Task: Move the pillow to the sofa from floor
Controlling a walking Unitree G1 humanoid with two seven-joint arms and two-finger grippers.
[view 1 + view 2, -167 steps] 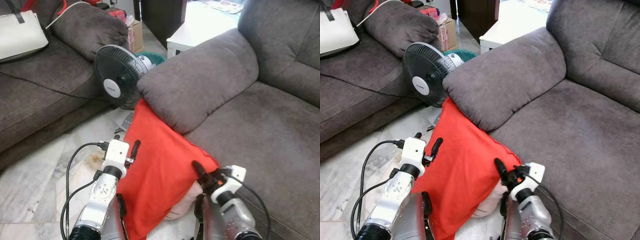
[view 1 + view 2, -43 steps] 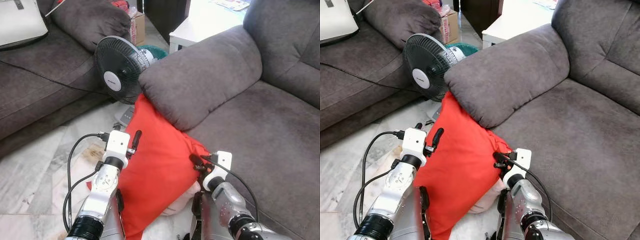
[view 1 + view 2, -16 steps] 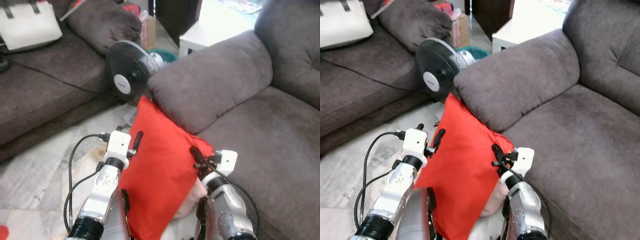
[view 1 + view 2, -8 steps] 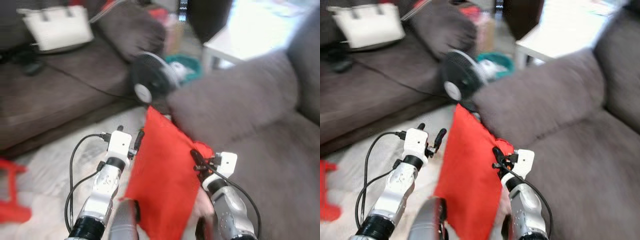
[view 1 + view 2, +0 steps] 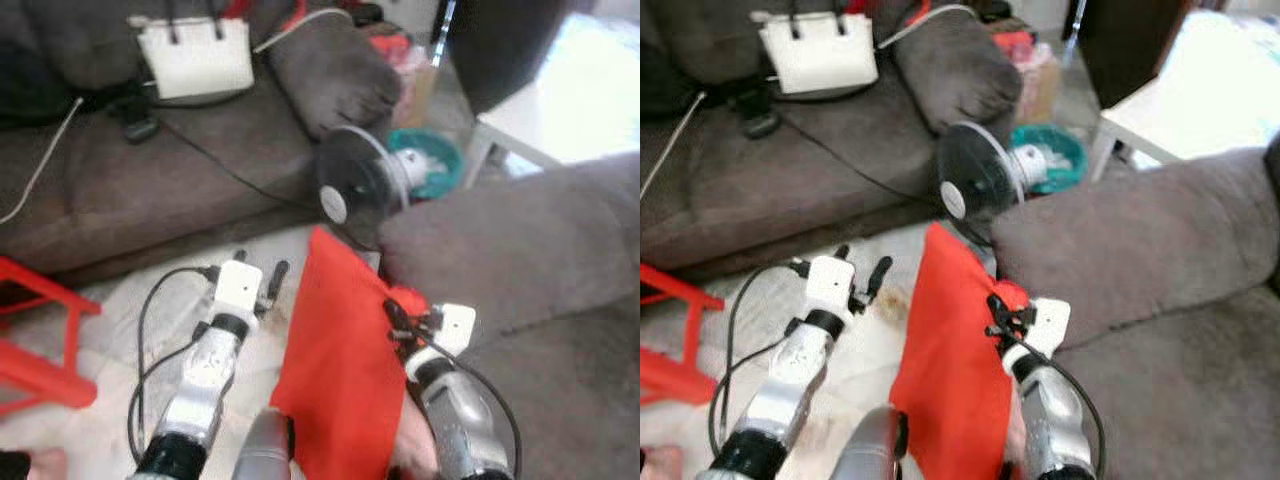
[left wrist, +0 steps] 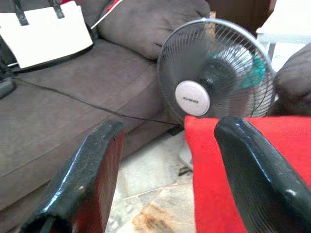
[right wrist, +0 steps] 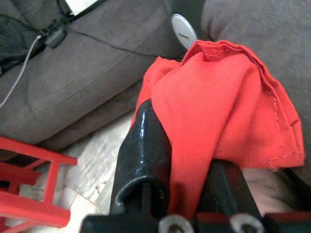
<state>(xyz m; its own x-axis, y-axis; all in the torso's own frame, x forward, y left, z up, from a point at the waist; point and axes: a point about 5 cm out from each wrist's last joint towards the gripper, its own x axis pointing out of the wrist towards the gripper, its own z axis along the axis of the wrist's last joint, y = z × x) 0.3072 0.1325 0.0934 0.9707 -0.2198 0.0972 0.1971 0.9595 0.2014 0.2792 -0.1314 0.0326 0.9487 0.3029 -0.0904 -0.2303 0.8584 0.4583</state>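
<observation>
The red pillow [image 5: 340, 370] stands on edge between my two arms, its top corner near the fan and its right side against the grey sofa's armrest [image 5: 500, 240]. My right gripper [image 7: 187, 165] is shut on a bunched fold of the pillow's red cloth at its upper right corner [image 5: 400, 300]. My left gripper [image 5: 262, 268] is open just left of the pillow's upper edge. In the left wrist view the pillow's corner [image 6: 204, 155] lies beside one black finger [image 6: 257, 174], with nothing squeezed between the fingers.
A black standing fan [image 5: 355, 195] is on the floor just behind the pillow. A second grey sofa [image 5: 150, 170] with a white bag [image 5: 195, 55] and a cable runs along the left. A red stool [image 5: 40, 340] is at the far left, a white table [image 5: 560, 110] at the back right.
The whole view has swung, bringing in more of the left sofa and the red stool, with blur. Only the right gripper is on the pillow, still gripping it; the left is open beside it.
</observation>
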